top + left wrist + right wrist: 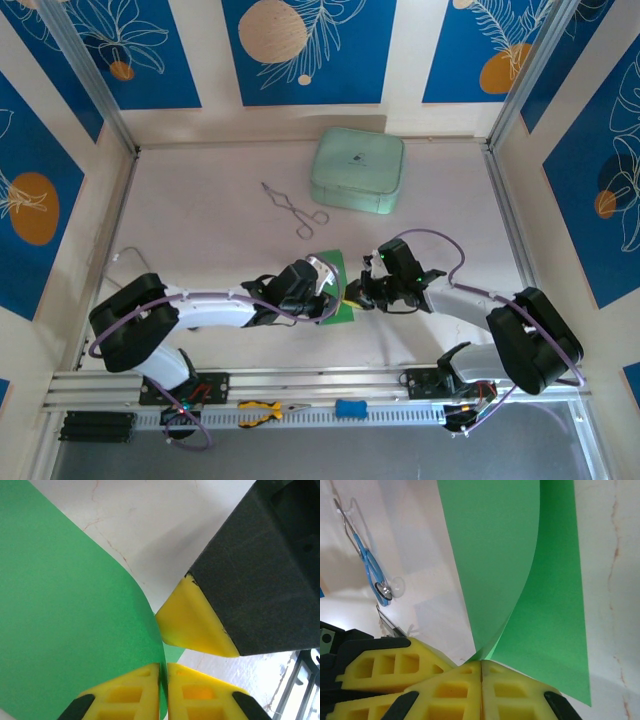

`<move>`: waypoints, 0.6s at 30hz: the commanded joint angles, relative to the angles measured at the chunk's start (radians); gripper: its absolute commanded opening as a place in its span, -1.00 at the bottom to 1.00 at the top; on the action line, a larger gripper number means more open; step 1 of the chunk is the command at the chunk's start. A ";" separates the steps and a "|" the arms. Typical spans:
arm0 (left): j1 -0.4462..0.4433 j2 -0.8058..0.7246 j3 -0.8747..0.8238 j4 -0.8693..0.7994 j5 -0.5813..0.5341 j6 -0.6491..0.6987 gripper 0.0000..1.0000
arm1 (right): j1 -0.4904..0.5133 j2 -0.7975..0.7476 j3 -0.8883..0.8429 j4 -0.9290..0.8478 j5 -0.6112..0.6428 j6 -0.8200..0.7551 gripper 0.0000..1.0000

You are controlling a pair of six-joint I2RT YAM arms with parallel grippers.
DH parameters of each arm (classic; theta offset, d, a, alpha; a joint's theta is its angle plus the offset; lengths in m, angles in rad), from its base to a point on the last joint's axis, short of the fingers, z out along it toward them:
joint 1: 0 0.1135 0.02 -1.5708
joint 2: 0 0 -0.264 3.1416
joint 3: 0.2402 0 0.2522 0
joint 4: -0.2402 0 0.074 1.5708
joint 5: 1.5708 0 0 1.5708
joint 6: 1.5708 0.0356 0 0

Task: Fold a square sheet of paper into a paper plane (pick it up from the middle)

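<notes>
One thin, smooth green sheet [520, 580] curls up off the table [200, 220] at its near middle. It is pinched by the left gripper [164, 680] and the right gripper [481, 674], each with two hollow-ribbed yellow jaws pressed together on it. Farther back lie one rounded mint case [357, 170] and one pair of thin metal tongs [295, 207].

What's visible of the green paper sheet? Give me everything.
The square sheet of paper is thin, bright green, matte and unprinted. It sits near the front middle of the table, partly hidden in the top view. It is not flat: one part curls over in a smooth bend, no sharp crease visible. The left tool is shut on one edge; the right tool is shut where the two curved layers meet. The lower layer looks to rest on the table.
</notes>
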 commanded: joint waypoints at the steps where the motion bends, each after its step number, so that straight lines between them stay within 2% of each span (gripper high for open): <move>1: 0.013 0.012 0.026 -0.017 0.029 0.017 -0.77 | -0.010 0.010 -0.001 0.007 -0.036 -0.015 -0.82; 8: 0.026 0.014 0.029 -0.023 0.029 0.015 -0.99 | -0.017 -0.009 -0.004 -0.023 -0.025 -0.023 -0.80; 18: 0.041 -0.009 0.016 -0.008 0.034 0.000 -1.00 | 0.012 -0.041 -0.053 -0.068 0.106 0.019 -0.89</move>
